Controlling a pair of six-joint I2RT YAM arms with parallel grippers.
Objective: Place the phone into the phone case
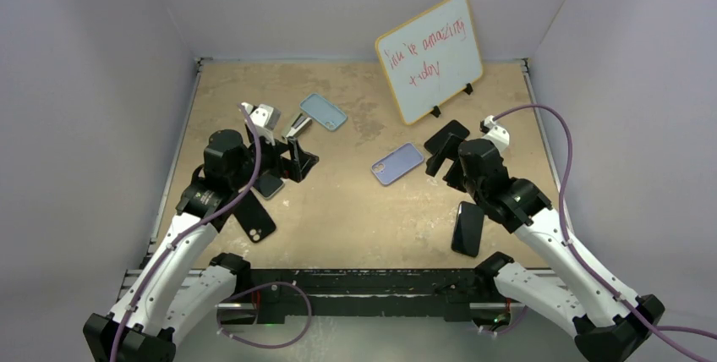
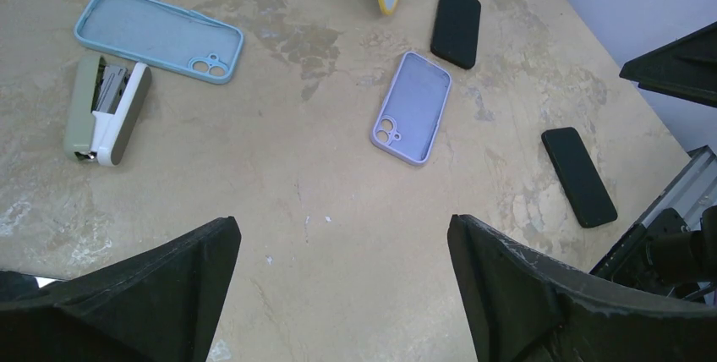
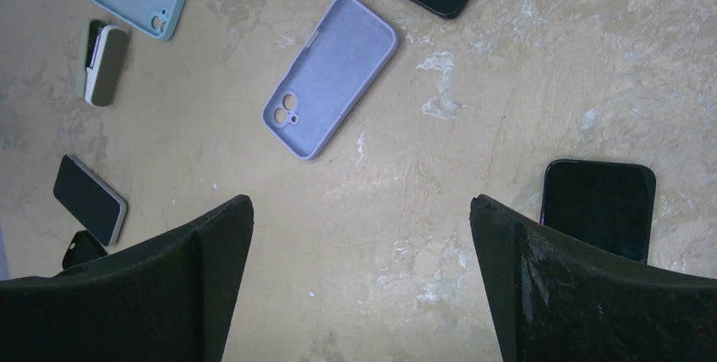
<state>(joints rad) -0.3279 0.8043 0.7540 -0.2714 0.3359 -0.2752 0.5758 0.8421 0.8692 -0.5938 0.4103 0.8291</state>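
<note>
Lilac phone case [image 3: 331,74]: matte rounded rectangle, hollow side up, near the whiteboard [image 1: 431,57]. Glossy black phone [image 2: 456,13] lies nearer the whiteboard. Left gripper [image 2: 342,252] and right gripper [image 3: 359,244]: fingers spread, empty.

The tan, stained table [image 1: 355,218] carries everything. Ahead of the left jaws, roughly on their midline, a lilac case [image 2: 412,106] lies hollow side up. Beyond it is a black phone [image 2: 455,25], close to the foot of a small whiteboard [image 1: 429,56] that stands on clips. Ahead and to the left of those jaws, a light blue case [image 2: 158,35] lies hollow side up, with a green-and-white stapler [image 2: 106,110] just beside it on the nearer side. A second black phone [image 3: 599,208] lies partly hidden behind one of the right jaws. Far left of the right jaws lies a grey-edged phone [image 3: 89,200].
</note>
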